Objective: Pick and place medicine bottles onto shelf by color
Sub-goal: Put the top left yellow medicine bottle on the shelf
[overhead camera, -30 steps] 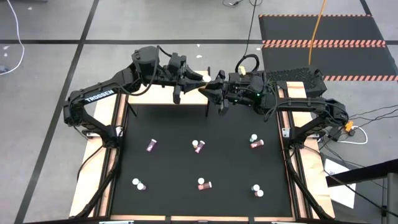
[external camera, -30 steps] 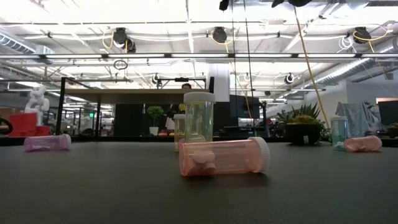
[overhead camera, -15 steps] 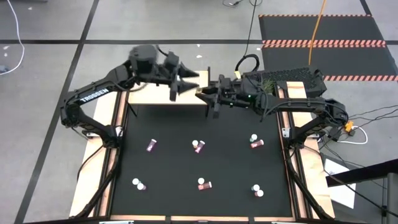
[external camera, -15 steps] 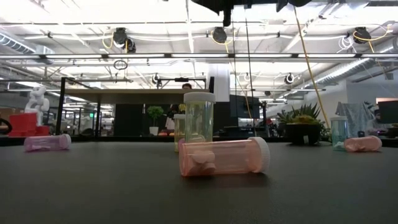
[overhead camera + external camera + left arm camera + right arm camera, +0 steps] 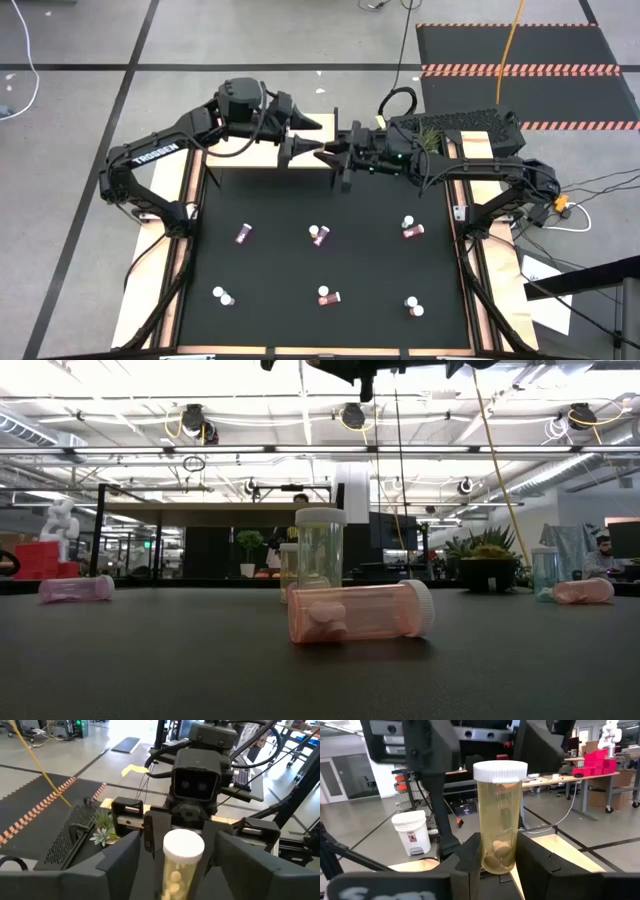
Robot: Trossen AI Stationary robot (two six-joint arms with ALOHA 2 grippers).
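We find eleven medicine bottles on the black counter (image 5: 330, 250), in two rows. In the near row they lie at 7 o'clock (image 5: 223, 296), 6 o'clock (image 5: 327, 296) and 5 o'clock (image 5: 412, 304) of the counter's centre. The next row lies farther back: a magenta one on its side at 9 o'clock (image 5: 243, 233), two near the centre (image 5: 318, 235), two at 3 o'clock (image 5: 411, 229). In the low view, the pink bottle (image 5: 362, 611) nearest that camera lies on its side, and a pale bottle (image 5: 320, 550) stands upright behind it.

At 12 o'clock, over the far edge, we note the shelf (image 5: 262, 153), its light board partly hidden by the arms. Above it the two grippers meet. The right gripper (image 5: 496, 865) is pinching the lower body of an upright yellowish bottle (image 5: 500, 815) with a white cap. The left gripper (image 5: 293, 135) stands spread, one finger (image 5: 120, 857) on each side of that bottle, apart from it. A small green plant (image 5: 102, 829) lies beyond, by the right arm's base.
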